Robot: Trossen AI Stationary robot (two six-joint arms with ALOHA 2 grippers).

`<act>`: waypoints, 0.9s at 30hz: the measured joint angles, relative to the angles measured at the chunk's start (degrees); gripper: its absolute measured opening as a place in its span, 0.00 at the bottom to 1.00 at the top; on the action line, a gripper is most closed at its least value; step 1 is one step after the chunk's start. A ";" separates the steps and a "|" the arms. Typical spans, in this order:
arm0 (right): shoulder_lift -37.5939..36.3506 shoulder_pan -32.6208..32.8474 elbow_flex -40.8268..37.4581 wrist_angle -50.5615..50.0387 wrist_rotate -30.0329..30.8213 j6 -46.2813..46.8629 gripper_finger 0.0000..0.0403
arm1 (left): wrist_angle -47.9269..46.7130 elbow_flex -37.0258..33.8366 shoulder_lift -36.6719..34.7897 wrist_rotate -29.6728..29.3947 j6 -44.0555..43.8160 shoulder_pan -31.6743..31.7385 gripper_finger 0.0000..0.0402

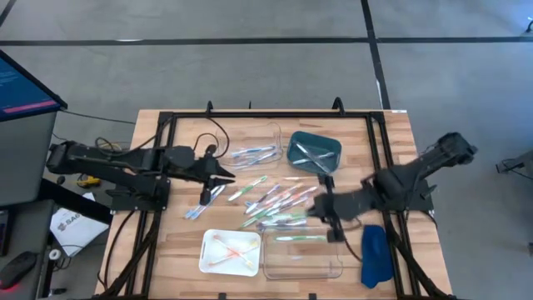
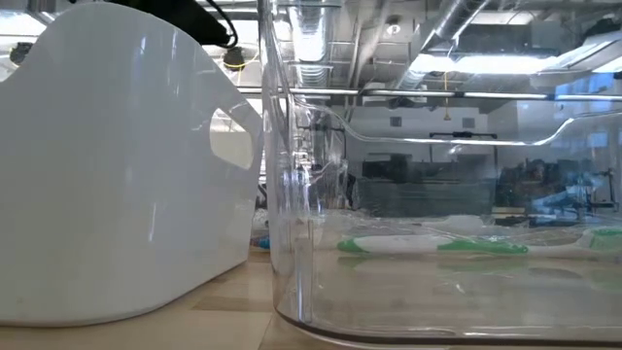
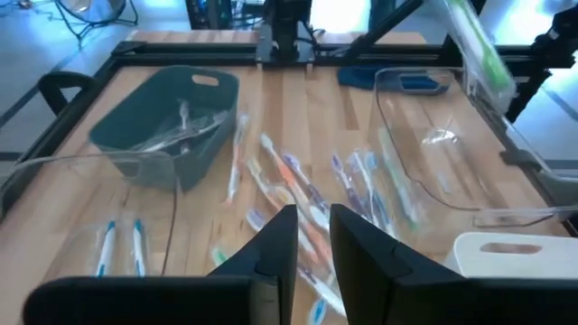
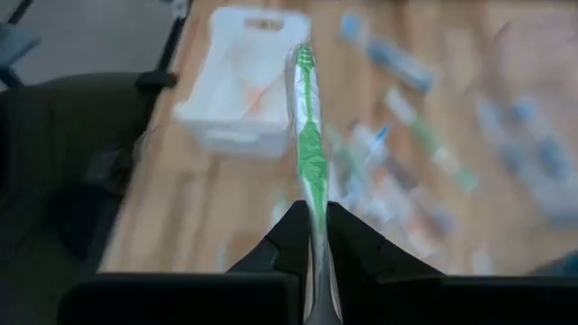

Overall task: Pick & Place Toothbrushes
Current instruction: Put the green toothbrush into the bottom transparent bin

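The right gripper [image 4: 313, 242] is pinched on a green toothbrush [image 4: 310, 135], whose wrapped length stands out past the fingertips. In the high view this gripper [image 1: 329, 218] hangs at about four o'clock from the table's middle, just above the clear tray [image 1: 302, 252] at the near edge — that tray already has a green-and-white toothbrush [image 2: 437, 246] lying flat on its floor.

The left gripper [image 3: 312, 236] has its fingers parted by a narrow gap with nothing between them; in the high view it [image 1: 223, 176] sits at nine o'clock from the loose toothbrushes [image 1: 275, 202] scattered across the middle of the wooden table [image 1: 183, 133].

A white tray [image 1: 230, 252] at seven o'clock holds orange-pink brushes. At twelve o'clock a second clear tray [image 1: 256, 147] holds pale brushes, and beside it, at one o'clock, a dark teal basket [image 1: 314, 152] holds white ones. A blue cloth [image 1: 376, 256] lies at five o'clock, near the table's right edge.
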 joint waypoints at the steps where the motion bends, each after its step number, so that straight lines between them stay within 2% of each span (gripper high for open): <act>1: 0.73 1.42 0.06 -0.70 0.02 2.94 0.06 | 0.29 -0.13 -0.02 0.04 -0.02 -0.09 0.15; 6: 6.10 6.76 0.00 -3.41 -1.13 13.61 0.06 | 1.97 -0.15 0.30 0.04 -0.81 -0.36 0.15; 11: 12.64 9.65 0.02 -0.47 -6.35 17.44 0.06 | 3.27 -0.17 0.34 0.09 -2.57 -1.21 0.15; 16: 17.37 10.37 -0.03 2.68 -6.57 18.96 0.06 | 4.58 -0.15 0.39 0.13 -3.62 -3.51 0.15; 18: 18.18 10.70 0.02 5.86 -5.95 18.55 0.06 | 5.57 -0.15 0.67 0.26 -4.35 -4.91 0.15; 21: 20.21 11.13 0.06 8.57 -1.95 18.16 0.06 | 7.15 -0.15 1.25 0.24 -5.67 -7.71 0.15; 24: 22.21 11.52 0.06 7.99 3.28 19.74 0.06 | 10.20 -0.15 3.12 0.24 -5.79 -11.70 0.15; 27: 24.13 11.50 0.06 6.80 5.06 22.80 0.05 | 15.14 -0.15 5.24 0.25 -5.57 -15.66 0.15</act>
